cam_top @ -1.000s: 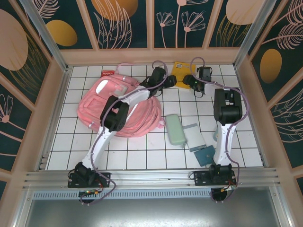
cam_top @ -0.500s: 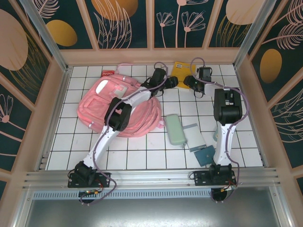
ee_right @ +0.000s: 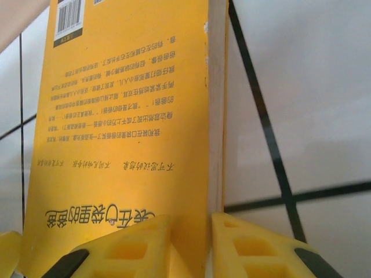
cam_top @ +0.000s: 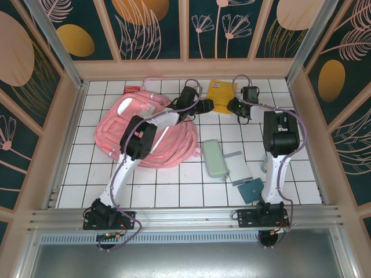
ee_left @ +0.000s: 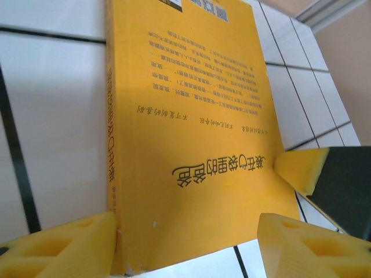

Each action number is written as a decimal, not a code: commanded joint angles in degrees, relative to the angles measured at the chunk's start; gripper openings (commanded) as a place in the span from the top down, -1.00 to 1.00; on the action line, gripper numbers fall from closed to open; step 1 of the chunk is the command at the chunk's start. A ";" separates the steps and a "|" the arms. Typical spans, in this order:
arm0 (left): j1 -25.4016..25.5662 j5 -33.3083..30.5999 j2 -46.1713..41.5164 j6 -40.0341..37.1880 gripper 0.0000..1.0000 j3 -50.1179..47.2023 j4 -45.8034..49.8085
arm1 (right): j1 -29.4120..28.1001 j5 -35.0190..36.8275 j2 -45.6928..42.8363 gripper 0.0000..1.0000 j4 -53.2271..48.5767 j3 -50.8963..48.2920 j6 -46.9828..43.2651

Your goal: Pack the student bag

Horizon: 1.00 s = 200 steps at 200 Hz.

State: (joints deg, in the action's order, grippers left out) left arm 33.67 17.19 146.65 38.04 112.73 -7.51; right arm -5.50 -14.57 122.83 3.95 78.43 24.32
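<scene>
Overhead: pink student bag [cam_top: 145,136] slumped left of centre on tiled table [cam_top: 174,185]; yellow book [cam_top: 219,92] at far middle.
Left wrist: left gripper [ee_left: 185,246] open, fingers [ee_left: 58,246] straddling book's near end.
Right wrist: right gripper [ee_right: 191,249] clamped on book's edge.
</scene>
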 commanded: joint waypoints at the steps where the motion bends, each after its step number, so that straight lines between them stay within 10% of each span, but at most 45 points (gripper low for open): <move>1: 3.56 4.83 -5.42 0.34 -0.30 -7.93 -1.52 | -2.41 -2.85 -5.00 0.54 -1.45 -3.69 -0.50; 75: 6.84 -2.23 -18.65 4.19 -0.37 -27.15 -3.49 | -3.91 0.58 -16.75 0.47 2.73 -20.76 -0.45; 200: 5.71 -14.70 -3.34 -2.27 -0.37 0.29 20.27 | -3.74 8.84 -10.64 0.28 -1.49 -12.79 -3.40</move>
State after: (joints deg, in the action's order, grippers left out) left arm 39.66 4.73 140.33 37.08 110.65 5.56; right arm -9.10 -7.49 109.73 4.19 63.55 22.33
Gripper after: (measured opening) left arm 0.686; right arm 0.360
